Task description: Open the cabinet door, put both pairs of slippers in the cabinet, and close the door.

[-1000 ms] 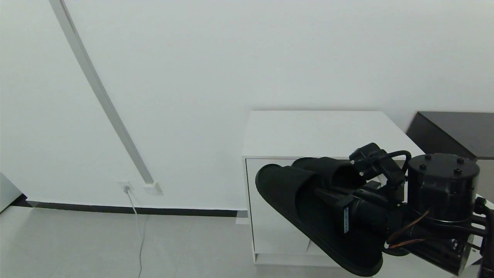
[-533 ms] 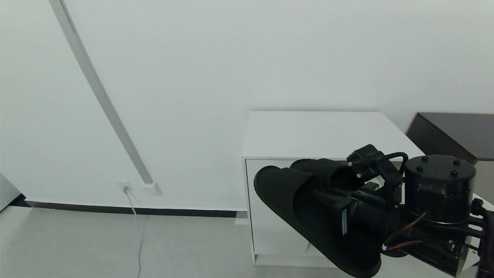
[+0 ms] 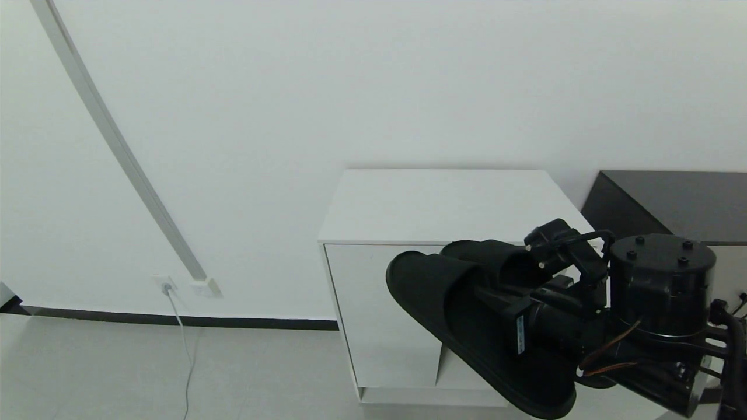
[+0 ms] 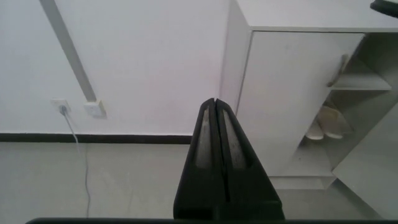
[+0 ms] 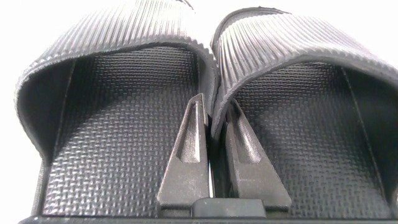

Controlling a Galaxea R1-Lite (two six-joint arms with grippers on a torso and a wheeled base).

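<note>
right tool (image 5: pixel 213 118) grips black slippers (image 3: pixel 443 291) | held near open cabinet door (image 4: pixel 292 93)

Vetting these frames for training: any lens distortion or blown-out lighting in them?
Head view: the wall conduit runs straight, no clear lens distortion; the black slippers read as one dark mass. Right wrist view: the background behind the slippers is washed white, their ribbed straps partly washed out on top. Left wrist view: no glare on the cabinet.

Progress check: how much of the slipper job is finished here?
Done: the cabinet door stands open, and a light pair of slippers lies on a shelf inside. In hand: the right gripper is shut on the black slippers, near the cabinet. Left: place them inside, close the door.
</note>
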